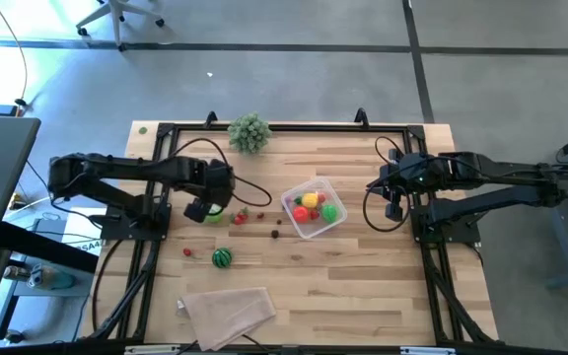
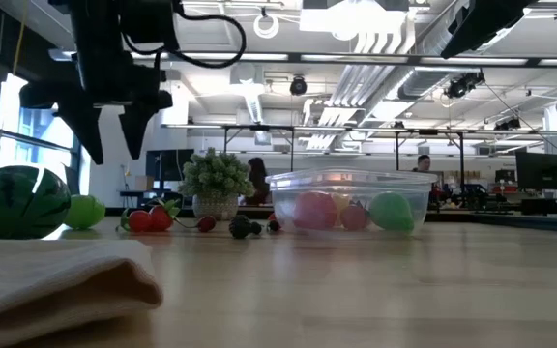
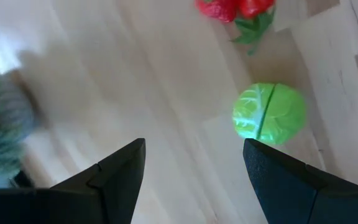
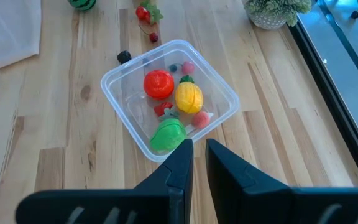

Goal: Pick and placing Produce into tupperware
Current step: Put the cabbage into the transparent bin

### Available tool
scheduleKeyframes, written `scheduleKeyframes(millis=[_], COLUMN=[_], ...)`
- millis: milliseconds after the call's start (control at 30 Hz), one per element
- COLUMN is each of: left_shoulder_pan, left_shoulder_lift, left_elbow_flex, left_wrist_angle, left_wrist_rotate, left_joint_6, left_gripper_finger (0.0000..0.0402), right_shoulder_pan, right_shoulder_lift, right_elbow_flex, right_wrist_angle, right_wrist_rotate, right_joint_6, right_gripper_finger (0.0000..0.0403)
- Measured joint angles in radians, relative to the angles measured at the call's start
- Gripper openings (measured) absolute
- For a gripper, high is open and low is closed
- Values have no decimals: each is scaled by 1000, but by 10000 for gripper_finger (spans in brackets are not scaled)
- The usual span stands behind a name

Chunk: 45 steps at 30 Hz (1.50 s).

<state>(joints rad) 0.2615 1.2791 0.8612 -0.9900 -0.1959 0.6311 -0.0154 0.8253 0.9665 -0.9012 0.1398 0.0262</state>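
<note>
The clear tupperware (image 1: 314, 207) (image 4: 169, 102) (image 2: 351, 198) stands at mid-table and holds a red, a yellow, a green and some smaller toy pieces. On the wood to its left lie a light green cabbage-like ball (image 3: 269, 114) (image 1: 216, 213), red strawberries (image 3: 235, 7) (image 1: 240, 217), a striped watermelon ball (image 1: 222, 258) (image 2: 17, 201) and small dark and red bits. My left gripper (image 3: 194, 158) (image 2: 114, 150) hovers open above the table, just beside the green ball, touching nothing. My right gripper (image 4: 199, 155) (image 1: 394, 207) waits shut to the right of the tupperware.
A folded beige cloth (image 1: 227, 311) (image 2: 56, 275) lies near the table's near edge. A bushy grey-green plant (image 1: 249, 131) (image 2: 218, 179) stands at the far edge. Black frame rails run along the table's left and right sides. Bare wood shows between the tupperware and the near edge.
</note>
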Motion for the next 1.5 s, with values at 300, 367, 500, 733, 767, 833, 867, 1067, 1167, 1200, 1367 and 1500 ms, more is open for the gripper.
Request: scheduleKeyframes(millis=[300,367,500,733,767,833,867,1067,1167,1200,1367,1500], left_shoulder_pan=[0,0,0,0,0,0,0,0,0,0,0,0], left_shoulder_lift=[104,117,134,181,189,205,212,232,232,232,232,232], left_elbow_flex=[-1,-1,-1,-18,-27,-44,-52,-72,-72,-72,-72,-72], left_wrist_angle=[-45,-43,-24,-25,-21,-15,-14,45,72,73,95,129], left_wrist_rotate=[160,166,171,215,215,214,214,206,206,206,205,204], left_joint_6=[-56,-118,-163,-165,-165,-165,-165,-160,-164,-165,-165,-165], left_gripper_finger=[260,260,260,260,260,260,260,260,260,260,260,260], right_shoulder_pan=[0,0,0,0,0,0,0,0,0,0,0,0], right_shoulder_lift=[0,0,0,0,0,0,0,0,0,0,0,0], right_elbow_flex=[0,0,0,0,0,0,0,0,0,0,0,0], right_wrist_angle=[0,0,0,0,0,0,0,0,0,0,0,0], right_wrist_rotate=[0,0,0,0,0,0,0,0,0,0,0,0], right_joint_6=[0,0,0,0,0,0,0,0,0,0,0,0], right_gripper_finger=[34,34,34,34,34,34,34,34,34,34,34,34])
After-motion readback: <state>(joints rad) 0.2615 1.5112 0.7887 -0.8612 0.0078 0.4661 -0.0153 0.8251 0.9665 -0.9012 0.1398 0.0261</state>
